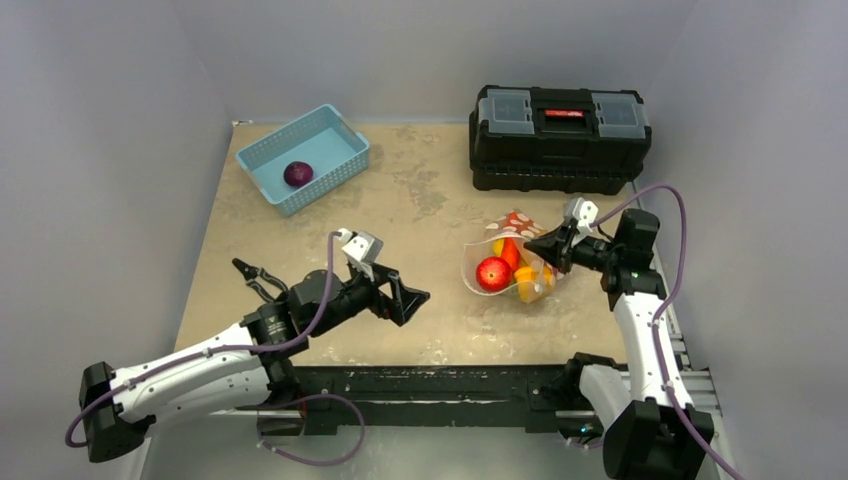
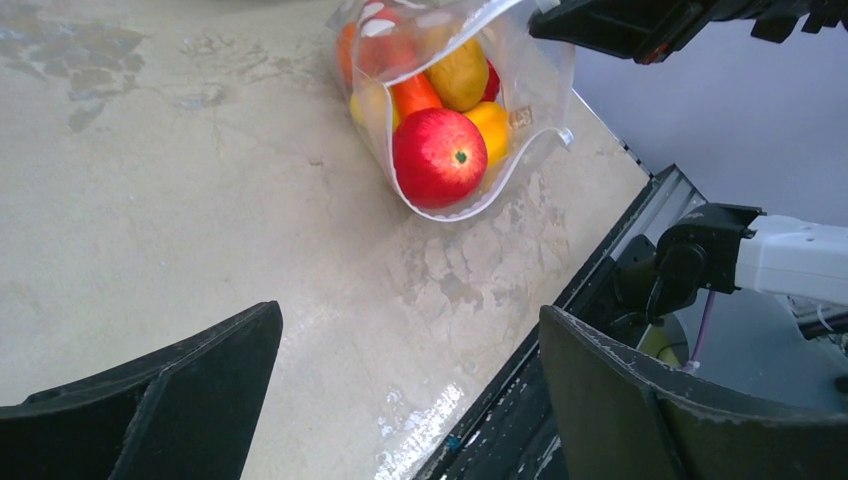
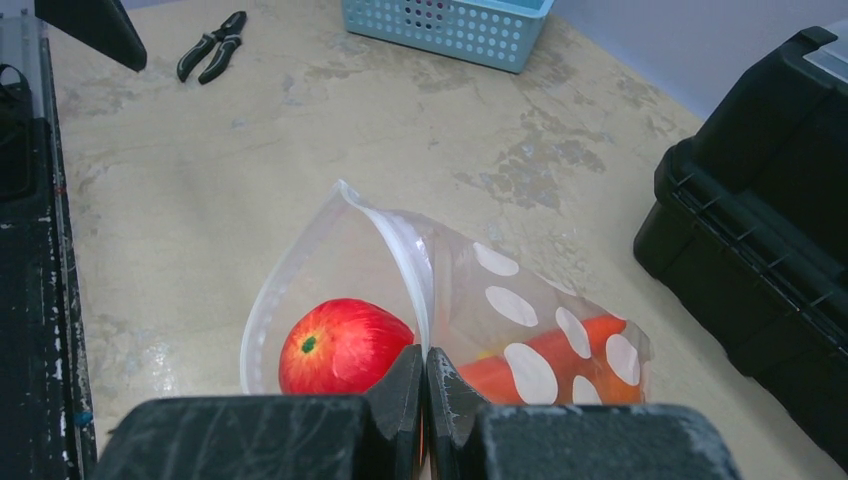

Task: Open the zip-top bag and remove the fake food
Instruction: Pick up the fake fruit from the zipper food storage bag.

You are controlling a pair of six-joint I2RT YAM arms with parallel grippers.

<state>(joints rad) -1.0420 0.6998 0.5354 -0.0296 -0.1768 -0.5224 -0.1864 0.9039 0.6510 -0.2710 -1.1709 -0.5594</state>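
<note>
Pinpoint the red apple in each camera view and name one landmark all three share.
Top external: the red apple lies right of centre, in the mouth of the zip-top bag.
Left wrist: the apple sits upper middle, foremost in the bag.
Right wrist: the apple sits low, left of centre, just left of the shut right hand.
Shared landmark: the zip-top bag around it, visible in all three.

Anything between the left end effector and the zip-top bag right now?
Nothing: only bare table lies between the open left end effector and the zip-top bag, clearest in the left wrist view.
</note>
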